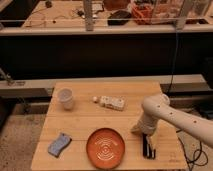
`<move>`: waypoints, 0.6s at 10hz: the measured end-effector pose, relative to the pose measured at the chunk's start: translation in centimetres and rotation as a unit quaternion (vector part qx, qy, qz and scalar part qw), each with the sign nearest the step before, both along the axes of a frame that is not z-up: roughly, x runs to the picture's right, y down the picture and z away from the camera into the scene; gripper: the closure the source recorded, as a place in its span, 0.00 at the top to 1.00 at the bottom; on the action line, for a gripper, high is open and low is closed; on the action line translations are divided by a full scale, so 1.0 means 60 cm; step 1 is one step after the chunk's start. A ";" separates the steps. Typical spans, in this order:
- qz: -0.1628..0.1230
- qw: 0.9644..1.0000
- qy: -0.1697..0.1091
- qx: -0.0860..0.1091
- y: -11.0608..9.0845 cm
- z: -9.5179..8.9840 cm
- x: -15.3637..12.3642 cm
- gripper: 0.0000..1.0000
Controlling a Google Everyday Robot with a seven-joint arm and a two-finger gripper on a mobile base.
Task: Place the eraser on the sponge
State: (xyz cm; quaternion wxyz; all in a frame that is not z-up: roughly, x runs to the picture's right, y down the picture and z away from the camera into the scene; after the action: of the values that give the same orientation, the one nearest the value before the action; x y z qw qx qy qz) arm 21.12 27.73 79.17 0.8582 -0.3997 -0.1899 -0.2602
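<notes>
The eraser [148, 147], a small black block with a pale stripe, lies on the wooden table [80, 122] near its front right, to the right of the orange plate. My gripper [146, 135] hangs at the end of the white arm directly over the eraser's far end, low to the table. The sponge [59, 144], a blue-grey wavy pad, lies flat at the front left of the table, far from the gripper.
A round orange plate [105, 147] sits at the front middle between eraser and sponge. A white cup [65, 98] stands at the back left. A whitish box-like block [112, 103] lies at the back middle with a small ball beside it. The table's right edge is close to the eraser.
</notes>
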 end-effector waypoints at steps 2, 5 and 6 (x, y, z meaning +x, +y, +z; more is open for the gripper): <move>0.000 1.000 0.002 0.000 -0.001 0.001 0.000 0.80; 0.000 1.000 0.004 0.000 -0.001 0.002 0.001 0.80; 0.000 1.000 0.005 0.000 -0.001 0.003 0.001 0.80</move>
State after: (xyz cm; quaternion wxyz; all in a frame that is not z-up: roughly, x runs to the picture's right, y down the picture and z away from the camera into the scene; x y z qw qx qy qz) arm 21.21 27.65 79.34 0.8591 -0.4010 -0.1857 -0.2581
